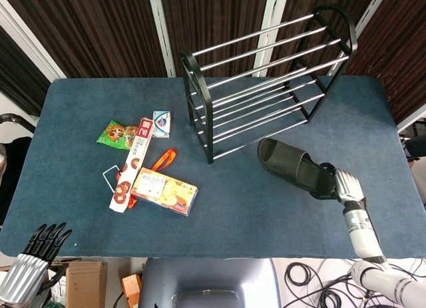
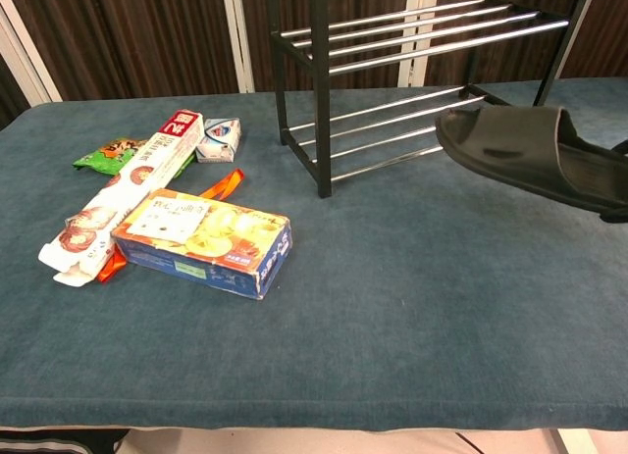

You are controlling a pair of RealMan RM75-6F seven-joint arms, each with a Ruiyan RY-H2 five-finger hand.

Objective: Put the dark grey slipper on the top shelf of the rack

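The dark grey slipper [image 1: 293, 165] hangs above the table, toe pointing toward the rack, heel end gripped by my right hand [image 1: 343, 185]. In the chest view the slipper [image 2: 530, 150] floats in front of the rack's lower rails, and only a dark sliver of the hand shows at the right edge. The black rack [image 1: 266, 75] with chrome rails stands at the back centre; its top shelf [image 1: 273, 38] holds nothing. My left hand [image 1: 33, 255] hangs above the table's near-left corner, fingers apart and holding nothing.
Left of the rack lie a green snack packet [image 1: 114, 134], a long red-and-white box [image 1: 132, 165], a small blue-white packet [image 1: 161, 124], an orange strap [image 1: 162, 159] and a biscuit box [image 1: 164, 190]. A cardboard box [image 1: 83, 281] sits on the floor.
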